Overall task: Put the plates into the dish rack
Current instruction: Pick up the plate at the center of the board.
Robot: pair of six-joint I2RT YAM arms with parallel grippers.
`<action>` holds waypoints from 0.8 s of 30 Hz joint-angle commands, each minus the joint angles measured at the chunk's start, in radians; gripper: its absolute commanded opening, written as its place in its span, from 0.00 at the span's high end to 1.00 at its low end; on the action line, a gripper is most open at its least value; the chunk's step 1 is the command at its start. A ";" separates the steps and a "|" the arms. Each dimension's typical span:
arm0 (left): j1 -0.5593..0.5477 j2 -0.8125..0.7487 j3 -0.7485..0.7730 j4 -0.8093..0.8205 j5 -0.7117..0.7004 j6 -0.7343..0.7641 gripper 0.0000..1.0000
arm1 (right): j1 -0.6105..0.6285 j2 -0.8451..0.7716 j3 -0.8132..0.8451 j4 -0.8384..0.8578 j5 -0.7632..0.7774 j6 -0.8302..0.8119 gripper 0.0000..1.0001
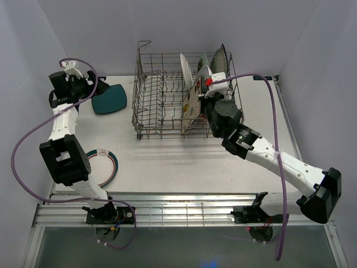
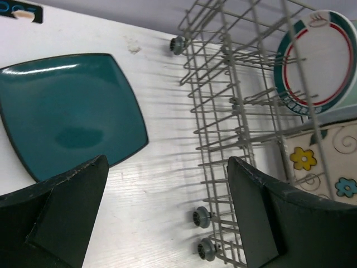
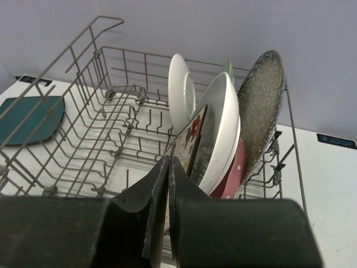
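The grey wire dish rack (image 1: 148, 95) stands mid-table. At its right end several plates stand on edge: a white round (image 3: 181, 92), a floral square (image 3: 189, 142), a big white one (image 3: 223, 128), a pink dotted one (image 3: 231, 173) and a speckled one (image 3: 262, 111). My right gripper (image 3: 169, 159) reaches into the rack's near right side, shut and empty by the near edge of the floral square plate (image 1: 193, 100). A teal square plate (image 1: 109, 99) lies flat left of the rack. My left gripper (image 2: 167, 162) is open and empty above the table by the teal plate (image 2: 67, 111).
A white plate with a green and red rim (image 1: 109, 167) lies at the front left, partly under my left arm. The rack's left half holds only bare tines. Grey rack wheels (image 2: 201, 216) sit near my left gripper. Walls close in the table.
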 commanded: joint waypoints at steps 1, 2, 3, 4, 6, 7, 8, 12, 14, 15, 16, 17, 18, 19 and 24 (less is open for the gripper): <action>0.041 0.052 0.061 0.009 0.038 -0.022 0.02 | 0.007 -0.051 -0.054 0.006 -0.077 0.048 0.92; 0.053 0.090 0.070 0.011 0.043 -0.024 0.02 | 0.006 -0.073 -0.071 0.014 -0.080 0.055 0.92; 0.059 0.106 0.082 0.014 0.046 -0.025 0.02 | 0.006 -0.083 -0.104 0.024 -0.085 0.056 0.92; 0.062 0.121 0.087 0.017 0.043 -0.027 0.02 | 0.006 -0.097 -0.121 0.029 -0.089 0.059 0.92; 0.069 0.153 0.087 0.032 0.032 -0.022 0.02 | 0.006 -0.140 -0.167 0.044 -0.110 0.061 0.92; 0.069 0.159 0.082 0.037 0.011 -0.016 0.02 | 0.006 -0.152 -0.183 0.049 -0.117 0.061 0.92; 0.067 0.163 0.075 0.064 0.005 -0.007 0.02 | 0.006 -0.177 -0.195 0.052 -0.121 0.061 0.92; 0.064 0.114 -0.014 0.164 -0.035 0.076 0.02 | 0.006 -0.212 -0.235 0.058 -0.129 0.061 0.92; 0.055 0.092 -0.073 0.237 -0.101 0.135 0.02 | 0.006 -0.214 -0.241 0.057 -0.129 0.061 0.91; 0.052 0.081 -0.089 0.256 -0.122 0.199 0.02 | 0.006 -0.212 -0.243 0.057 -0.129 0.061 0.91; 0.047 0.063 -0.117 0.273 -0.153 0.224 0.02 | 0.006 -0.209 -0.243 0.057 -0.128 0.061 0.91; 0.038 0.057 -0.126 0.293 -0.200 0.261 0.02 | 0.006 -0.202 -0.240 0.057 -0.129 0.061 0.91; 0.030 0.051 -0.134 0.298 -0.215 0.333 0.02 | 0.006 -0.197 -0.237 0.057 -0.132 0.061 0.91; 0.023 0.040 -0.140 0.299 -0.227 0.378 0.02 | 0.006 -0.193 -0.234 0.055 -0.135 0.061 0.91; -0.057 -0.024 -0.270 0.347 -0.201 0.732 0.02 | 0.004 -0.171 -0.226 0.055 -0.144 0.061 0.90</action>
